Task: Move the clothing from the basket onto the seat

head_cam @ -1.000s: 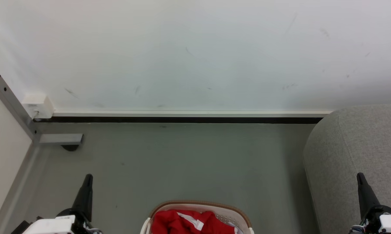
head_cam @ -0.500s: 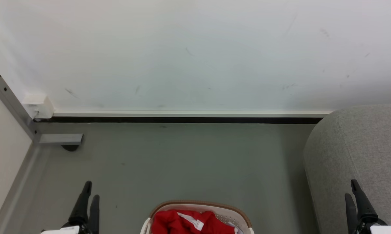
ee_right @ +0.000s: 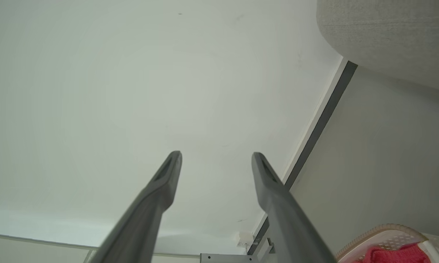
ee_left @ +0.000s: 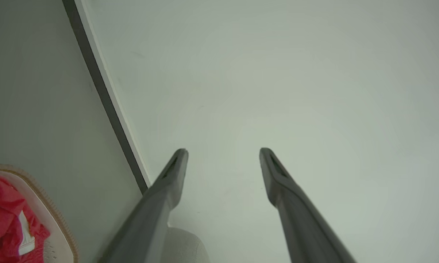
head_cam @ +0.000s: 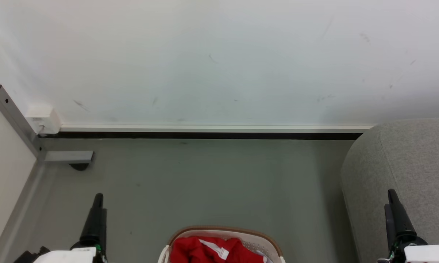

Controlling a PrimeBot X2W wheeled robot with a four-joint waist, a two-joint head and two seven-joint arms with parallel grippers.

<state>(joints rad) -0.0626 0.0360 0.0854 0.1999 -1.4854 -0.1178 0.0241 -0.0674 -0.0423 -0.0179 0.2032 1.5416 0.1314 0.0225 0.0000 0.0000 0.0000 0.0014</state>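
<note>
Between the two end effectors, a little nearer the robot than their tips, the clothing [head_cam: 201, 250] lies bunched in the basket [head_cam: 266, 239]: red jersey cloth with a white trim strip and a scrap of white beside it. It looks soft, light and floppy, likely to drape and trail, so I'd pinch a raised fold at the top of the heap rather than a loose edge. The left end effector [ee_left: 223, 153] and right end effector [ee_right: 216, 156] both stand wide, holding nothing. The grey seat [head_cam: 416, 157] sits close beside the right one, across the floor [head_cam: 212, 182] from the basket.
</note>
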